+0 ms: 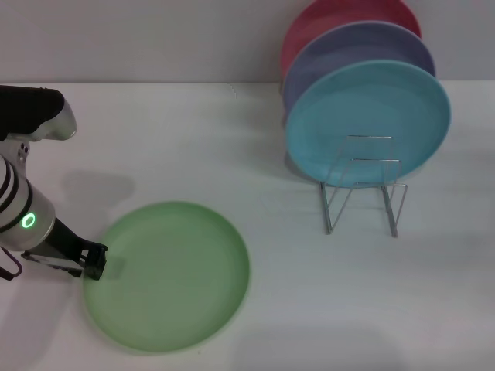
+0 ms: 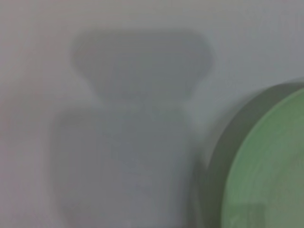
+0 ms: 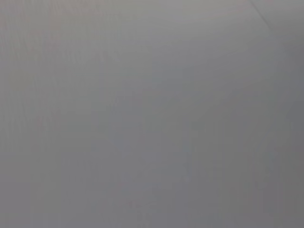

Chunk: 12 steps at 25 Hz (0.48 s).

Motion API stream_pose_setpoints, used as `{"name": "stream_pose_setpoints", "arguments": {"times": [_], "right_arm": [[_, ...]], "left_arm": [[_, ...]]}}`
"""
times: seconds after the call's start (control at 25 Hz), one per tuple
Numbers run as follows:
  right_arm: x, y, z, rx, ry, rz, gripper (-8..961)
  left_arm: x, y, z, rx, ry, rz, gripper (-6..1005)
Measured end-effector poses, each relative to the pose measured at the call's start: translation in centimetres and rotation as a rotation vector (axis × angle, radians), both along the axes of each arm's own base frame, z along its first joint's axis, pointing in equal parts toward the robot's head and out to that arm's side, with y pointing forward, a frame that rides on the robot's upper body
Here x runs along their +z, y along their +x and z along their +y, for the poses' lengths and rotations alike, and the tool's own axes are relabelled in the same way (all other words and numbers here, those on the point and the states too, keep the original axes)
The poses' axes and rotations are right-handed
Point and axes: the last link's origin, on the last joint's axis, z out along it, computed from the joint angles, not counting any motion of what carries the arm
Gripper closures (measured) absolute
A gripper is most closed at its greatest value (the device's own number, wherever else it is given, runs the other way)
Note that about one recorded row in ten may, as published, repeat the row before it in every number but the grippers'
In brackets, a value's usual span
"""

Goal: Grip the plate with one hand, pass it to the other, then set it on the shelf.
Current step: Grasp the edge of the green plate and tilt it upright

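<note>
Presently left hand [image 1: 94,261], lower left of frame, meets the plate [image 1: 174,278] rim; plate lies rightward; finger state cannot be told; right hand unseen

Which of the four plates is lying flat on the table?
The green plate, beside the left gripper. The blue, lilac and red plates stand upright.

- The round pale green plastic plate [image 1: 166,276] lies flat on the white table [image 1: 309,309], front left.
- The black two-finger left gripper [image 1: 94,261] sits at its left rim.
- The silver wire rack [image 1: 362,185] stands far right, holding three upright plates [image 1: 367,116].
</note>
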Motion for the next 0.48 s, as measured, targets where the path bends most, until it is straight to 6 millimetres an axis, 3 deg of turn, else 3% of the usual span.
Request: {"name": "stream_pose_setpoints", "arguments": {"times": [0.48], "right_arm": [[-0.12,0.13,-0.18,-0.004,-0.001,0.003,314]], "left_arm": [[-0.04,0.09,0.01,-0.011,-0.01,-0.005,790]]}}
